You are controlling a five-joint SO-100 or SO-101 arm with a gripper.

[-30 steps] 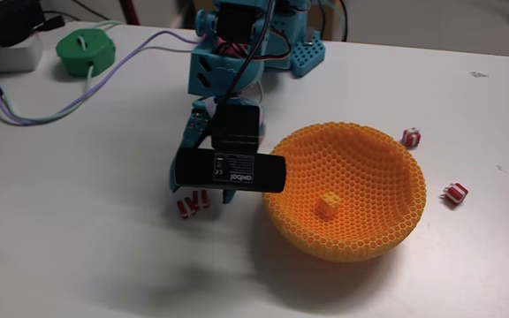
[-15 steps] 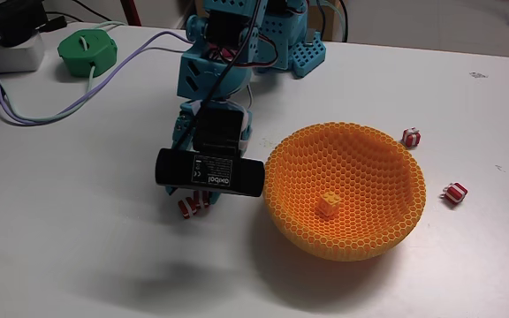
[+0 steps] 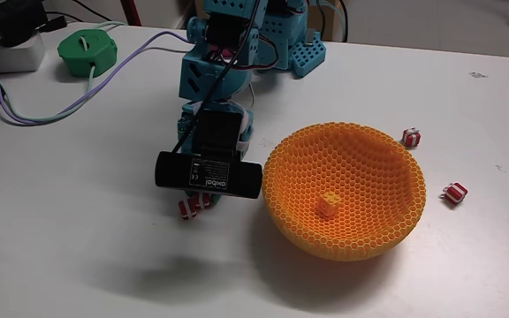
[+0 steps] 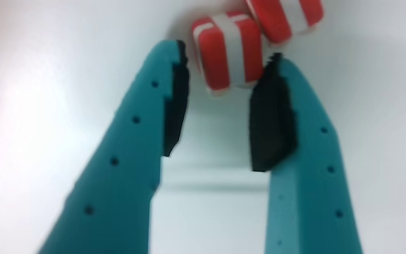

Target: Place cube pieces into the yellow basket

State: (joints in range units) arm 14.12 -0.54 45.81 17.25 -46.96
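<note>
**Arm low over the striped pair, fingers apart**

Barely shifted since half a second ago, my arm sits a touch lower and left in the fixed view. From the wrist view, my gripper [image 4: 225,60] is spread open with nothing held; a red-and-white striped cube [image 4: 227,51] sits just at its tips, a second striped cube [image 4: 285,17] touching it behind. On the table [image 3: 78,238] in the fixed view, that pair [image 3: 193,204] peeks out under the camera body. Inside the yellow basket [image 3: 378,168] lies the yellow-orange cube [image 3: 330,203]. Two more striped cubes [image 3: 412,136] [image 3: 455,193] rest right of the basket.
</note>
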